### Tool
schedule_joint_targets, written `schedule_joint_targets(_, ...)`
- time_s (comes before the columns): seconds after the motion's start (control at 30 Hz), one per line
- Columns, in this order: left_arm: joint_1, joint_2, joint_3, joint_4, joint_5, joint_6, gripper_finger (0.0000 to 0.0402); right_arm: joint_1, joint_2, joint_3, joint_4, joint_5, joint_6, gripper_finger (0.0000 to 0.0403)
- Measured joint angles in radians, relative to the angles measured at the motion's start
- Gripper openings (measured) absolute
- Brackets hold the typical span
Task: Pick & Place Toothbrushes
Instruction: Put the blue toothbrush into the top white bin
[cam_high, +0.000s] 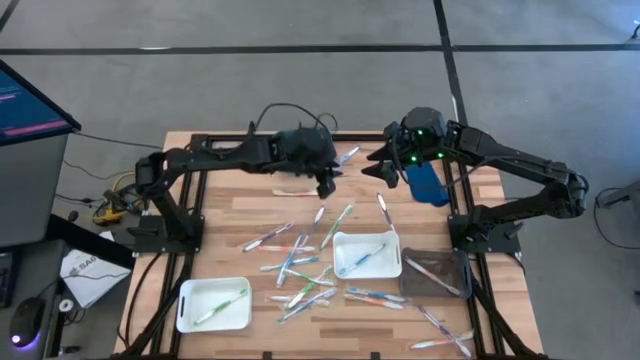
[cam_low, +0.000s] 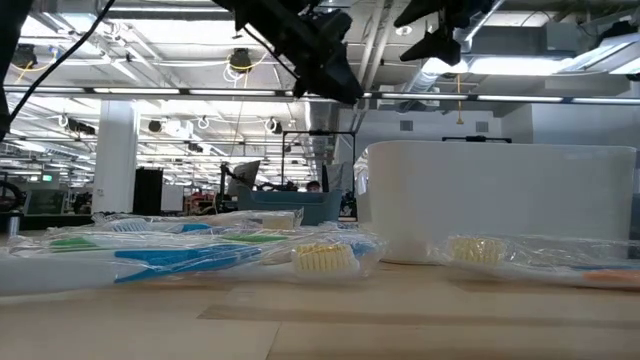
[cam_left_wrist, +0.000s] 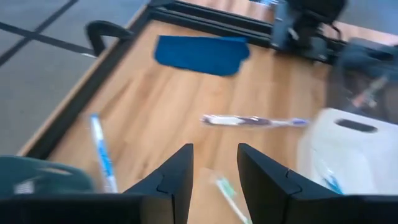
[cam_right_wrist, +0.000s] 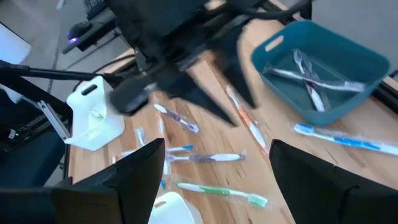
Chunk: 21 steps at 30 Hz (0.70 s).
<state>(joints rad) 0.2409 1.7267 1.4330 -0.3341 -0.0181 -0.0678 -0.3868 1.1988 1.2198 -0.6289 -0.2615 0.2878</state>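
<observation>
1. The left gripper (cam_high: 325, 186) is held above the table with its jaws set narrow and nothing between them; in the left wrist view a green brush on the wood below shows in the gap between the fingers (cam_left_wrist: 177, 180).
2. The right gripper (cam_high: 385, 170) is held high near the far edge with jaws spread wide and empty, near the blue cloth.
3. The toothbrushes (cam_high: 300, 265) lie scattered well below and ahead of the left jaws; a purple-ended one (cam_left_wrist: 252, 121) lies crosswise just beyond the fingertips, and a green one (cam_left_wrist: 227, 194) sits close under the right-hand finger.
4. A miss is judged likely if the descent is made with so narrow an opening: a fingertip could land on the handle and flick it aside.
5. Two brushes could be pinched together where the pile is crossed and overlapping.
6. The clear wrappers are judged slippery, so a held brush could pivot or slide out.
7. The two grippers stand near each other, so a collision is possible if both move inward.
8. Counted from above:
   - two arms;
   - two white trays (cam_high: 213, 304) (cam_high: 366, 255), each with a brush inside;
   - one dark clear tray (cam_high: 434, 274);
   - one blue cloth;
   - roughly two dozen brushes, an exact count being prevented by overlap.
</observation>
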Motion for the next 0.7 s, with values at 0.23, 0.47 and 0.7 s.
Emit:
schedule_joint_targets(0.23, -0.063, -0.004, -0.063, -0.027, -0.026, -0.017, 0.0117, -0.01, 0.0, 0.0, -0.026, 0.0, -0.009, 0.0283)
schedule_joint_targets(0.47, -0.072, -0.094, -0.237, -0.057, -0.026, -0.144, 0.0117, -0.01, 0.0, 0.0, -0.027, 0.0, -0.011, 0.0283)
schedule_joint_targets(0.7, -0.072, -0.343, -0.451, -0.066, -0.026, -0.233, 0.0117, -0.015, 0.0, 0.0, -0.021, 0.0, -0.034, 0.0283)
